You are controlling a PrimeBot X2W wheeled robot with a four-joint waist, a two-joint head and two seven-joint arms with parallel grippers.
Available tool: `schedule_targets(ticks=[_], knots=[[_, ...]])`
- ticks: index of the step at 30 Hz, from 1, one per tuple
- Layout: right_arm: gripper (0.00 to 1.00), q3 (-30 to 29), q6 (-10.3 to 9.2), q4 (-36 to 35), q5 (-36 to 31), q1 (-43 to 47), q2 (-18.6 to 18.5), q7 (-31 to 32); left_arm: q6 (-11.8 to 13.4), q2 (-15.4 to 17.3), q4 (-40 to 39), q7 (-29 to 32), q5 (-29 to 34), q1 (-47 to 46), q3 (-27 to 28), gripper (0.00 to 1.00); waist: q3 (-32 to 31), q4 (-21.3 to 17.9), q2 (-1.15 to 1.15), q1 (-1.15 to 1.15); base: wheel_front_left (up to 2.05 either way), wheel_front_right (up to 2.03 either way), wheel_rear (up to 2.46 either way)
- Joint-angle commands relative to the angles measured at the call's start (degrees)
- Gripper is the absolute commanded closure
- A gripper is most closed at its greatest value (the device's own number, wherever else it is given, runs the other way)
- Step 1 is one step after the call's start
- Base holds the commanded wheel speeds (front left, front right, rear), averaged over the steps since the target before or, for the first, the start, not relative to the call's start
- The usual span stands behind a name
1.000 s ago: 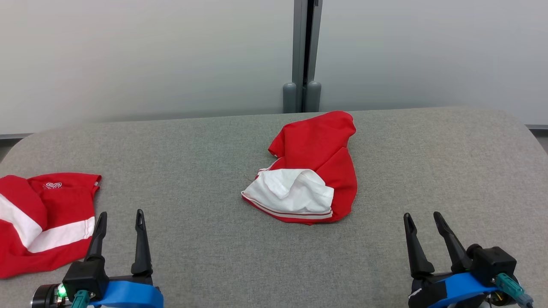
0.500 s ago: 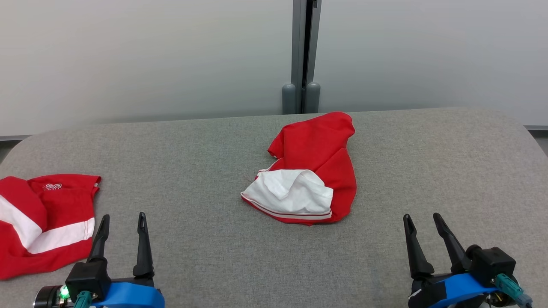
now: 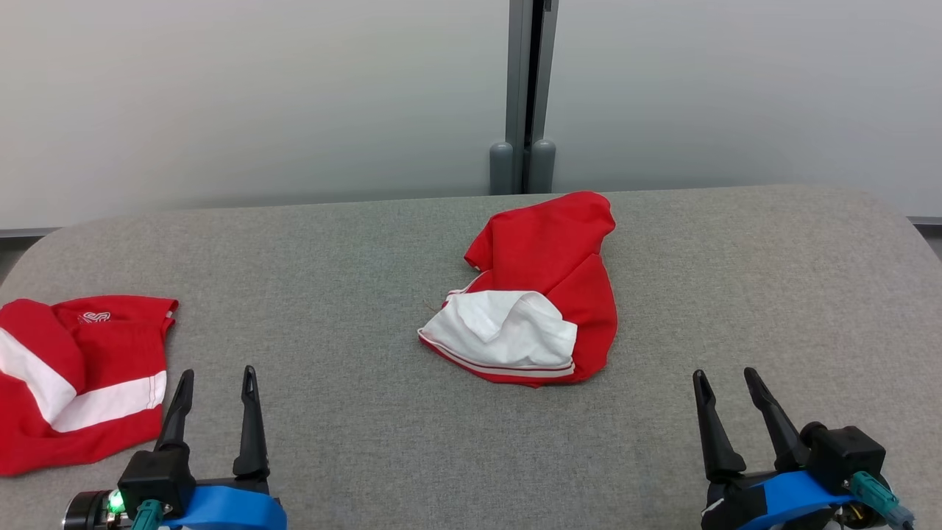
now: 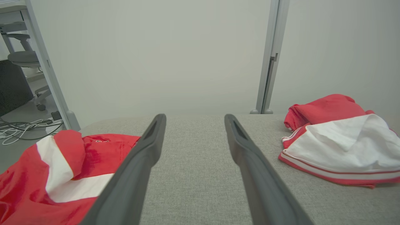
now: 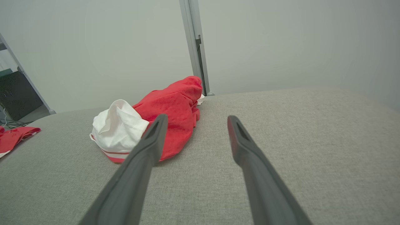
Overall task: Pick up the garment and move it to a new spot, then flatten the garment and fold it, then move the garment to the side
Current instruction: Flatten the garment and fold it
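A big pale wall (image 3: 257, 96) stands at the back. A thin grey post (image 3: 531, 81) runs up the middle of it, with two round grey stubs at its foot. In front of the wall is a wide grey tabletop (image 3: 353, 294) with a soft, cloth-like top and round far corners.

The garment (image 3: 548, 250) lies near the middle of the tabletop, a bit toward the far edge, just in front of the post. It is red with a white part. It is not flat. It is bunched up, with the red part at the back and right, and the white part folded over at the front left. A thin red stripe runs along the white hem. Nothing is touching it.

A second red garment (image 3: 81, 383) lies at the left side of the tabletop, well apart from the first one. It has a wide white band across it and a small white mark near its top. It is crumpled too.

The left gripper (image 3: 219, 372) is at the near left, just beside the right edge of the second garment. Its jaws stand apart with nothing between them. The right gripper (image 3: 723, 374) is at the near right, well apart from both garments. Its jaws stand apart too and hold nothing. Both grippers point toward the far edge. Each has a blue band at its base, and a tiny green light glows on the left one.
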Motion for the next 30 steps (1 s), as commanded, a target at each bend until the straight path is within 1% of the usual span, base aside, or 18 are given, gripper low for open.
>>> schedule_targets(ticks=[1,8,15,22,25,26,30], knots=[[0.0,0.1,0.03,0.1,-0.1,0.4,-0.1,-0.2,-0.1,-0.1,0.1,-0.3,0.2,-1.0,0.2,0.0,0.1,0.1,0.0,0.0,0.0,0.0,0.0],[0.0,0.2,0.03,0.3,0.0,0.1,-0.1,-0.2,-0.6,-0.1,1.0,-0.3,0.1,-1.6,0.1,0.0,0.3,0.0,0.0,0.0,0.0,0.0,0.0],[0.0,0.7,0.03,-0.1,0.1,-1.0,-0.1,-0.2,-1.6,-0.4,3.1,-0.3,-0.1,-8.8,-3.5,0.0,1.8,-0.2,0.0,0.0,0.0,0.0,0.0],[0.0,2.6,0.03,-1.0,0.5,-4.2,-0.1,-0.2,-2.5,0.7,7.6,-0.2,0.0,-21.1,-9.1,0.0,6.2,-3.4,0.0,0.0,0.0,0.0,0.0],[0.0,2.9,0.03,-1.4,0.8,-5.5,-0.1,-0.2,-2.7,1.3,10.7,-0.2,-0.5,-25.6,-11.3,0.0,8.5,-5.3,0.0,0.0,0.0,0.0,0.0],[0.0,2.9,0.03,-1.4,0.8,-5.5,-0.1,-0.2,-2.7,1.3,10.7,-0.2,-0.5,-25.6,-11.3,0.0,8.5,-5.3,0.0,0.0,0.0,0.0,0.0],[0.0,3.2,0.03,-1.7,1.6,-7.0,-0.1,-0.2,-2.7,2.0,16.2,-0.2,-2.6,-30.7,-14.4,0.0,11.5,-7.4,0.0,0.0,0.0,0.0,0.0]])
